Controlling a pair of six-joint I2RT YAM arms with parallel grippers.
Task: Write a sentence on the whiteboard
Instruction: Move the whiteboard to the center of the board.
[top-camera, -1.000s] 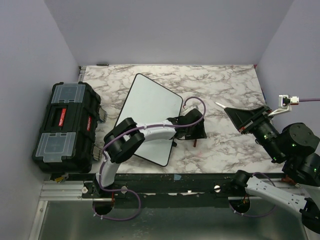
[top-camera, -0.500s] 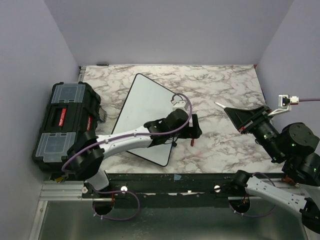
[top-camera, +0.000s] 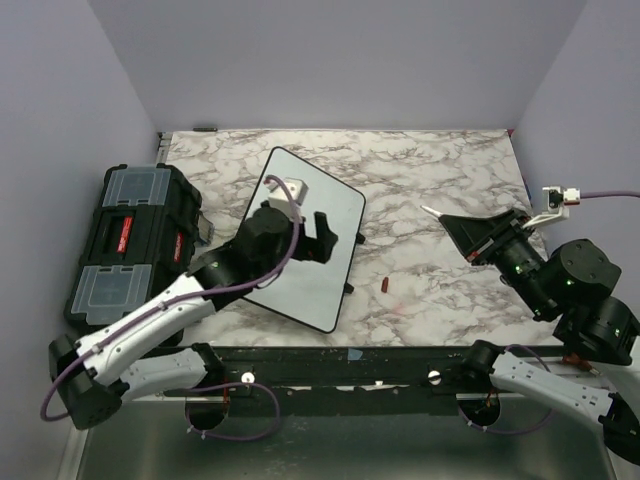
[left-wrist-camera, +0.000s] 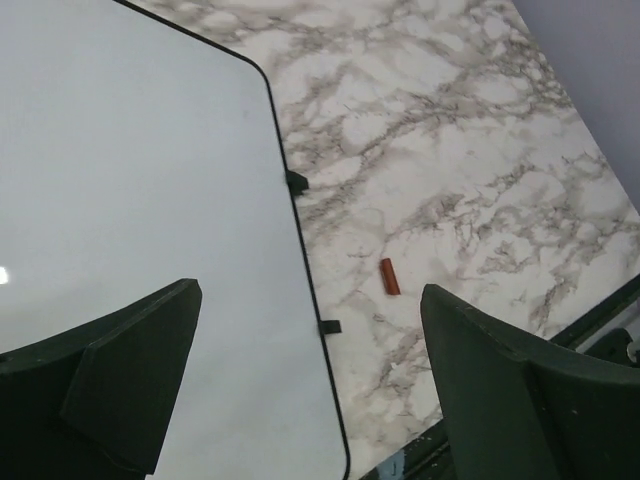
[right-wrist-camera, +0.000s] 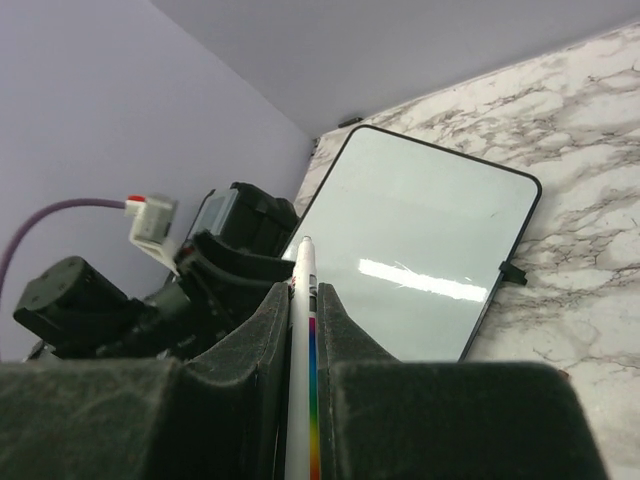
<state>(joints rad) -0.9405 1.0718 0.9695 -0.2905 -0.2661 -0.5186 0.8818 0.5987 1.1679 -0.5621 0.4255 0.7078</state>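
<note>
Swung left off the red cap (top-camera: 385, 285), my left hand (left-wrist-camera: 310, 295) hovers over the whiteboard (top-camera: 315, 285), fingers (left-wrist-camera: 120, 380) apart; my right hand (right-wrist-camera: 302, 300) clamps a marker (right-wrist-camera: 300, 360).

The left arm (top-camera: 150, 318), at the lower left of the top view, had white link shells and black rounded joints. A purple cable (top-camera: 287, 245) ran along it to a small white connector (top-camera: 285, 187). The right arm (top-camera: 585, 295), at the right edge, looked mostly black, dotted with green lights (top-camera: 570, 283). In the left wrist view, the fingers (left-wrist-camera: 500, 380) were dark, matte wedges.
</note>
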